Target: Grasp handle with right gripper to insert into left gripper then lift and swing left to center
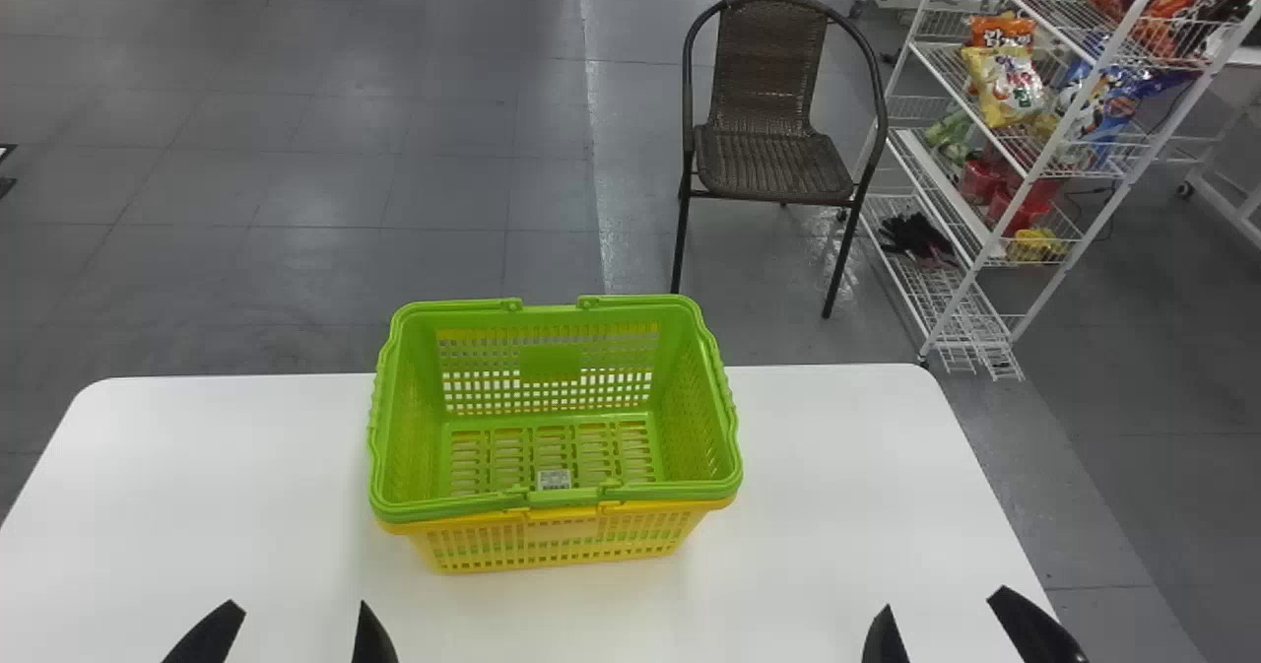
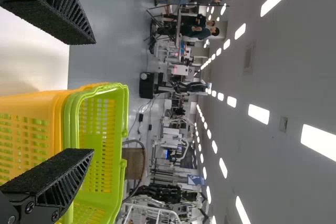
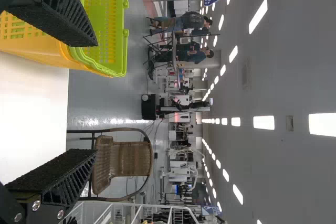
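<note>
Spread wide, with nothing between its fingers, the right hand [image 1: 944, 600] hangs on the near side of the counter [image 1: 837, 496], toward the right edge. The left hand [image 1: 298, 608] is spread and bare too, toward the left edge. Between them, but farther off, a green basket [image 1: 552, 363] sits inside a yellow basket [image 1: 562, 528], close to the middle of the far edge. A green handle [image 1: 581, 496] looks folded flat along the near side of the rim, so the job seems to be just starting. First, the right hand should go to the handle and get one finger on each side of it. It must not pinch the rim as well, or the handle will not swing up. A soft pull should do, since a hard tug could drag both baskets. Next, it should tip the handle up and bring it between the left hand's fingers. The right hand should let go only when the left one has a firm grip. Then comes a slow, level lift and swing.
</note>
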